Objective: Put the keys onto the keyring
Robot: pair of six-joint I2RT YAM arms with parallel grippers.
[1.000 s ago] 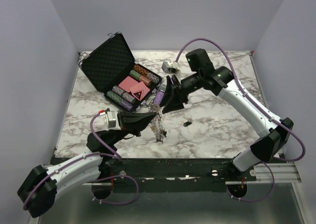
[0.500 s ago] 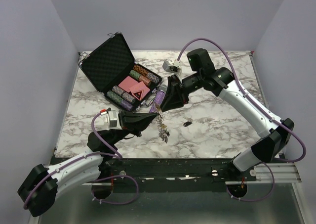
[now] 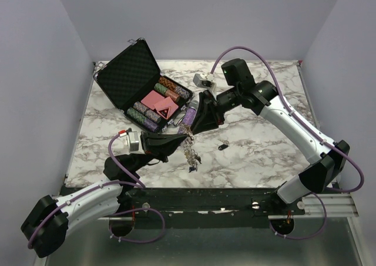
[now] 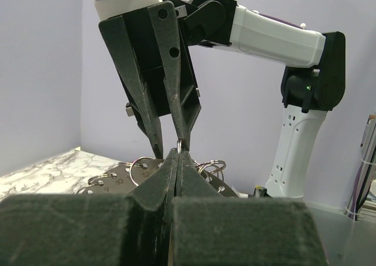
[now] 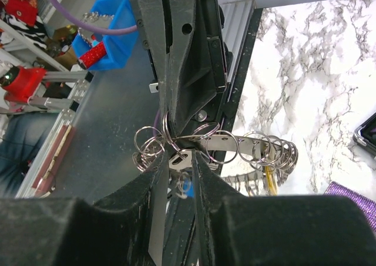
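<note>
My left gripper (image 3: 187, 138) is shut on a small split ring (image 4: 178, 145) of the keyring (image 3: 191, 153), a metal band (image 5: 258, 142) strung with several rings. The keys on it dangle below, above the table's near edge. My right gripper (image 3: 191, 130) meets it tip to tip from the far side. The right gripper (image 5: 179, 163) has its fingers slightly apart right at that ring. In the left wrist view the right fingers (image 4: 176, 90) point down onto my left gripper (image 4: 178, 151). One black-headed key (image 3: 223, 147) lies loose on the marble.
An open black case (image 3: 126, 78) with poker chips and pink cards sits at the back left. A purple glittery tube (image 3: 189, 114) lies beside it, just behind the grippers. The table's near edge runs right below the hanging keys.
The right jaws have narrowed and moved slightly closer to the left tips. The hanging keys have swung a little. The left gripper has stayed shut.
</note>
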